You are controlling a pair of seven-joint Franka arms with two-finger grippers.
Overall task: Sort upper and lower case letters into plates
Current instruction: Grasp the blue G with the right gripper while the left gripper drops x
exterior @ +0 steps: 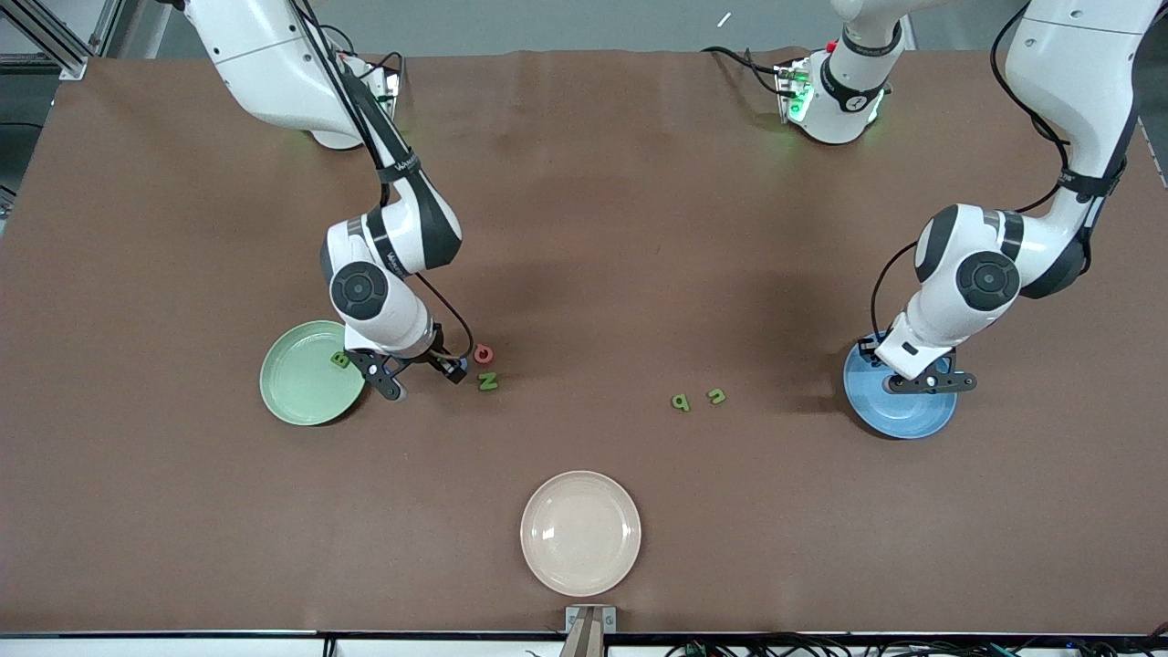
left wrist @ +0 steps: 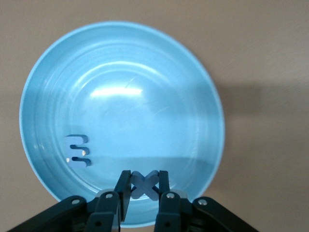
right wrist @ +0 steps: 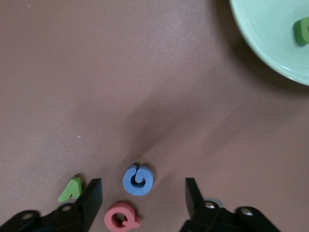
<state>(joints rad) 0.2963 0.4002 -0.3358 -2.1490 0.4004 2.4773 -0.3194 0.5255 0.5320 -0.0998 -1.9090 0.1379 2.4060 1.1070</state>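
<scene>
Blue x (left wrist: pixel 145 184) is pinched in the left gripper (left wrist: pixel 144 189) over the blue plate (exterior: pixel 899 411), lower right of frame, with the m (left wrist: pixel 78 151) lying inside. Right gripper (right wrist: pixel 140 198) hangs open around the blue G (right wrist: pixel 138 180), beside the red Q (right wrist: pixel 121 218), green N (exterior: pixel 488 381) and mint plate (exterior: pixel 306 383).

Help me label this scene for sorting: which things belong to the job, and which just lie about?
Job:
green plate holding B
blue plate holding m
x in left gripper
G, Q, N
two green lower-case letters

Lying about:
cream plate
</scene>
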